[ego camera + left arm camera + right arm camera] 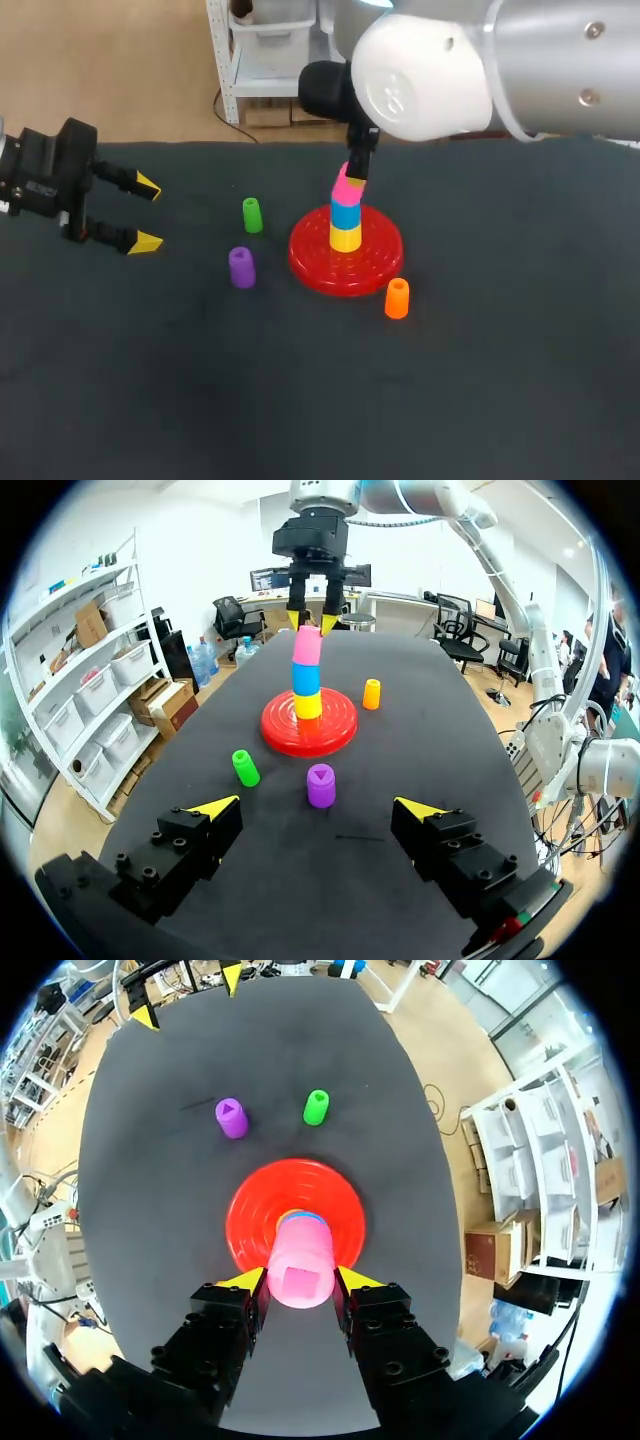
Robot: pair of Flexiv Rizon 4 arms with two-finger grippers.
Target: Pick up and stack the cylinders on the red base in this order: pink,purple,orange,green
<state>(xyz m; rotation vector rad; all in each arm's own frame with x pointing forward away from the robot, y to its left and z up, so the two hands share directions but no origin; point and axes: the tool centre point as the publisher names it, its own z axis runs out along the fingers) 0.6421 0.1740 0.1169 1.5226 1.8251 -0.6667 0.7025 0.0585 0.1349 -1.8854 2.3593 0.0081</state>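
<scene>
Dark tabletop [500,400]: right gripper [298,1282] is pinching the pink cylinder [300,1260] (tilted, seemingly touching both fingers [246,1281]) above the red base [345,265]; left gripper [148,214] is gaping wide, purple cylinder [320,785] ahead.

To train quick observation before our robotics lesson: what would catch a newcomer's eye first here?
The bright red base mid-table carries a yellow cylinder, blue cylinder and pink cylinder stacked, the right end effector shut on the pink one. A green cylinder, purple cylinder and orange cylinder stand loose near the base; the left end effector sits open at the table's left.
</scene>
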